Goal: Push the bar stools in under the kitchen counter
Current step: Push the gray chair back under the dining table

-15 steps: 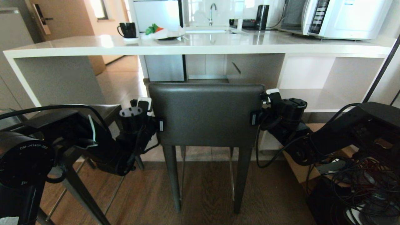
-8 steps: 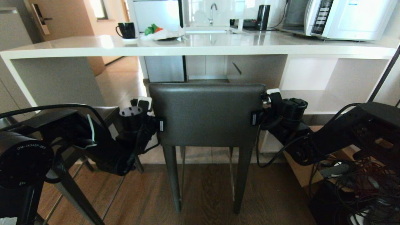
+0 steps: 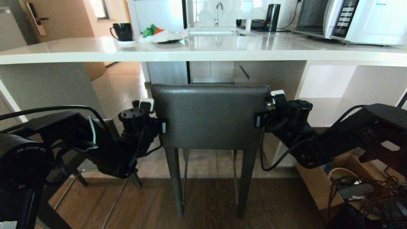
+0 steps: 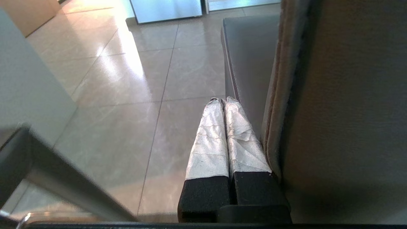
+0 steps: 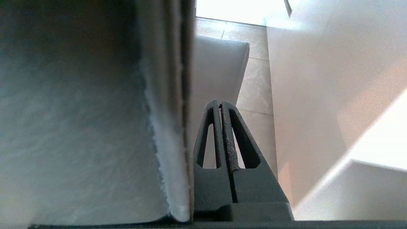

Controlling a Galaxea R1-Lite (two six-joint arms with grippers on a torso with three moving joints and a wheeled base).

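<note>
Both end effectors [image 4: 222, 101] [image 5: 220, 103] closed — flanking stool backrest [image 3: 210, 116].

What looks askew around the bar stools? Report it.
The second bar stool, left of the centred stool, sits angled with splayed legs, not squared to the kitchen counter. A tangle of cables lies on the floor at right.

The bar stool [image 3: 210, 116] is dark grey leather with dark legs. The surface [image 3: 203, 51] is glossy white. The left hand [image 4: 224, 105] has white-wrapped fingers [image 4: 208, 140] on black bases (creased wrapping); the right hand [image 5: 221, 105] is plain dark grey. The floor [image 3: 210, 203] is brown wood-grain nearby, beige tile beyond. A black mug [image 3: 122, 31] stands on white.
</note>
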